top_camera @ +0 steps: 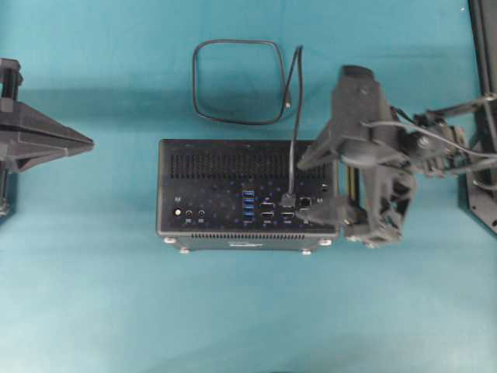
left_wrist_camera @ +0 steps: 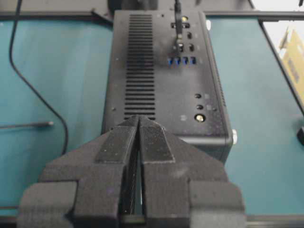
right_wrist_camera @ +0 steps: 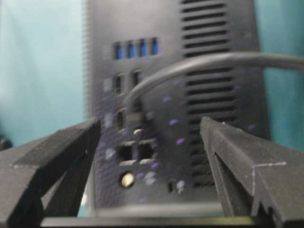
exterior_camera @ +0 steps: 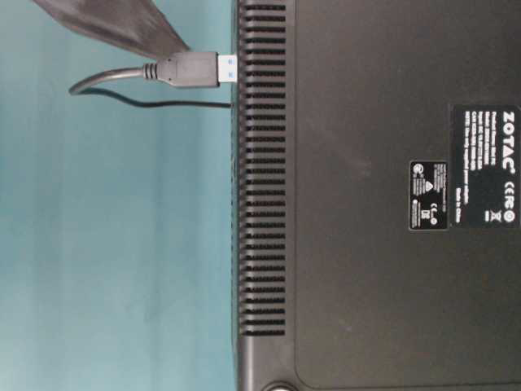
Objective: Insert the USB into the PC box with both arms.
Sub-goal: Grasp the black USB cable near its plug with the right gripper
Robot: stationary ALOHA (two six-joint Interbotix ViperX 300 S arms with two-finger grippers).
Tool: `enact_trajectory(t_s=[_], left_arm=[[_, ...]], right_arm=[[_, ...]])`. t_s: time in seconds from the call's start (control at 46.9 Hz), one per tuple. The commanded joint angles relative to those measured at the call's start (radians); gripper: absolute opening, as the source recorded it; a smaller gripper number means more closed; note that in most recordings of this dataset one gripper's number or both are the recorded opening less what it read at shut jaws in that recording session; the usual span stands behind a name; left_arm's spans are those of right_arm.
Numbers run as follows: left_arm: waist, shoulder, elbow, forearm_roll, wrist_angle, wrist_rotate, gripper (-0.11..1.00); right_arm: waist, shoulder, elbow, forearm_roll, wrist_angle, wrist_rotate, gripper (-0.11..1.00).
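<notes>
One USB point(top_camera: 292, 132) plugged, PC box point(top_camera: 233, 167) partly obstructed by right gripper

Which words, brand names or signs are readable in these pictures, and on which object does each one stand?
"ZOTAC": on the white-on-black label on the PC box, in the table-level view, turned sideways.
"CE" mark: on the same label, beside the brand.
Other lines on that label: too small to read.
Smaller certification sticker: symbols only, too small to read.
Port markings on the box in the other views: too blurred to read.
</notes>
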Motion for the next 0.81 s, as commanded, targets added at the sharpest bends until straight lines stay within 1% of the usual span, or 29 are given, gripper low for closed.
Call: enact_trajectory(t_s=[0.0,0.085,0.235,0.277,0.341,0.49,0.597,0.789], left_arm=[[0.0,0.002,-0.025,0.002,-0.005,-0.002,0.0],[0.0,0.0,-0.023,0.002,-0.005,-0.002,0.0],[0.0,-0.008,-0.015,0.003,-0.005,-0.005,0.0],[0.0,-0.009,-0.012,0.002,-0.005,-0.005,0.0],[0.0,-0.011,-0.011,0.002,-0.005,-0.006,0.0],[0.0,-0.014,-0.006,0.002,-0.005,-0.006,0.0],[0.0,-0.017,-0.006,0.002,-0.005,-0.006,0.0],[0.0,-0.02,-0.003,0.003,-0.011,-0.009,0.0]], right_arm=[[-0.005,0.005,-0.054,-0.002,0.009,0.011,0.87],[-0.005,0.02,-0.1,-0.002,0.052,0.012,0.87],[-0.006,0.066,-0.179,-0.002,0.176,0.011,0.87],[-0.006,0.08,-0.193,-0.002,0.212,0.009,0.87],[-0.005,0.091,-0.199,-0.002,0.235,0.009,0.87],[-0.005,0.106,-0.195,-0.002,0.235,0.011,0.87],[-0.003,0.112,-0.189,-0.002,0.212,0.009,0.87],[-0.005,0.117,-0.176,-0.002,0.184,0.012,0.82]])
